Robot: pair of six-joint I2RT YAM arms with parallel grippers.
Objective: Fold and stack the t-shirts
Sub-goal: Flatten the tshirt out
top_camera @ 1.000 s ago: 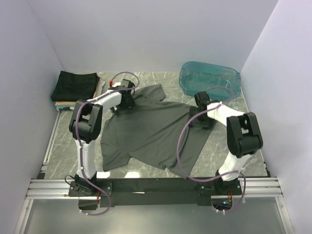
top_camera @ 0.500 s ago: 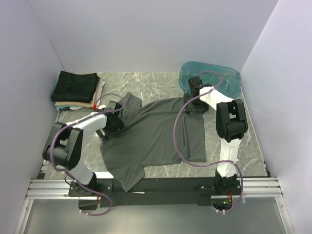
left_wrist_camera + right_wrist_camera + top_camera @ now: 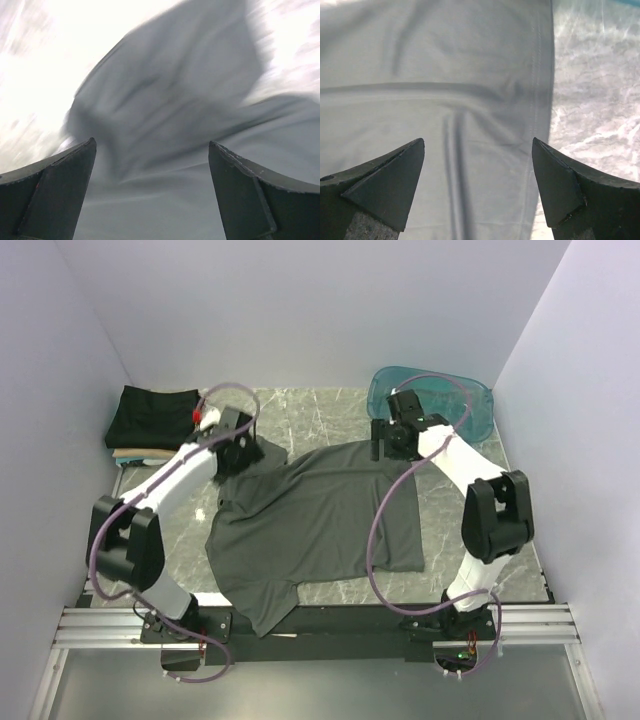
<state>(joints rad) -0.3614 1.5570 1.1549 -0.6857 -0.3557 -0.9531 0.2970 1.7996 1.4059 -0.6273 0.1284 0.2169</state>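
Left tool (image 3: 151,142) moved back, stack (image 3: 152,418) overhead only

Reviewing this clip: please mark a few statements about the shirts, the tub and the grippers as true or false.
1. The left gripper and the right gripper both stand open, holding nothing. True.
2. The dark grey t-shirt lies inside the teal tub. False: it is spread on the marble table, outside the tub.
3. A folded black t-shirt tops the stack at the table's far left. True.
4. The right gripper is over the stack. False: it is over the dark grey t-shirt's far right corner.
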